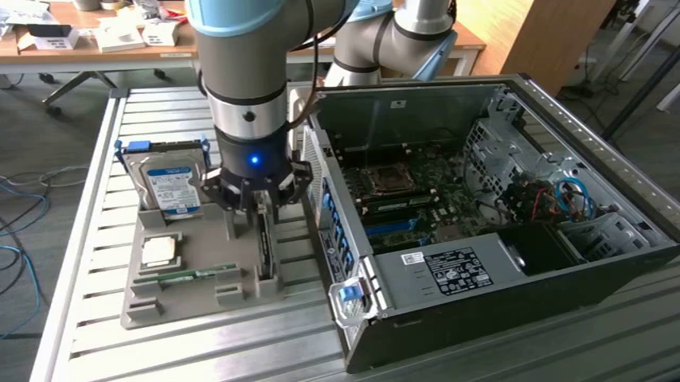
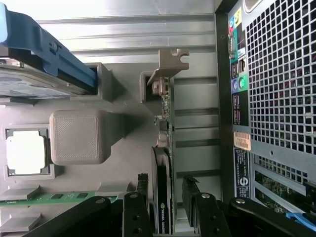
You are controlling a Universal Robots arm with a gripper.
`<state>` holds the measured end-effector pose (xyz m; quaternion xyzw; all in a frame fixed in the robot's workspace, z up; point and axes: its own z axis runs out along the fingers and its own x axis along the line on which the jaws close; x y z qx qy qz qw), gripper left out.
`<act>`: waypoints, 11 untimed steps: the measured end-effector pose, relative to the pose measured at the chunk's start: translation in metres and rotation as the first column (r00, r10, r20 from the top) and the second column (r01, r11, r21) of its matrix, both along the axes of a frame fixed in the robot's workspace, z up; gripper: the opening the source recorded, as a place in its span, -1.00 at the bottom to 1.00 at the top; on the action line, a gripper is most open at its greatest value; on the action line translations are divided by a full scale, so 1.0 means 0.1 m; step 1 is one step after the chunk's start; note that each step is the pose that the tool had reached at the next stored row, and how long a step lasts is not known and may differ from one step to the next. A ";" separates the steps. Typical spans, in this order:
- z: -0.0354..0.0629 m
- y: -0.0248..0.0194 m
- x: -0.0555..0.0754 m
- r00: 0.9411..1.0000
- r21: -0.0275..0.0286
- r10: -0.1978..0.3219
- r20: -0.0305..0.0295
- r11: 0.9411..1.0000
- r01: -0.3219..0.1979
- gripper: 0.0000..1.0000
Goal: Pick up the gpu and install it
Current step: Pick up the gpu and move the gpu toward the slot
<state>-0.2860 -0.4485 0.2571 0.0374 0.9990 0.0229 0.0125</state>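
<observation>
**Open gripper straddled the gpu in its holder**

The arm (image 1: 247,56) came straight down over the grey holder (image 1: 149,306), its wrist vertical and a blue light glowing on it. The gripper (image 1: 256,208) stood wide, one of its fingers (image 2: 142,183) on each side of the gpu (image 1: 264,251), with a gap showing on both sides. The gpu stood on edge in a slot of the holder, on the side nearest the computer case (image 1: 447,326), and its metal bracket (image 2: 171,61) pointed away from the gripper.

In the wrist view, NVIDIA lettering ran along the card's black edge. The hard drive (image 1: 170,187) carried a blue and white label, and a white sticker (image 1: 459,269) sat on the power supply inside the case; the text of both was too small to read.

The holder and the open case rested side by side on a slatted metal table (image 1: 91,263). Behind it stood a wooden desk (image 1: 107,49) with small boxes, and cables (image 1: 21,199) lay on the floor at the exterior view's left.
</observation>
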 end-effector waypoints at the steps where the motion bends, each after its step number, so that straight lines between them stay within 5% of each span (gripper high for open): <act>1: -0.012 0.000 0.00 1.000 0.000 0.000 0.000 1.000 0.000 -0.17; 11: -0.121 0.000 0.00 1.000 0.000 0.000 0.000 1.000 0.000 -0.17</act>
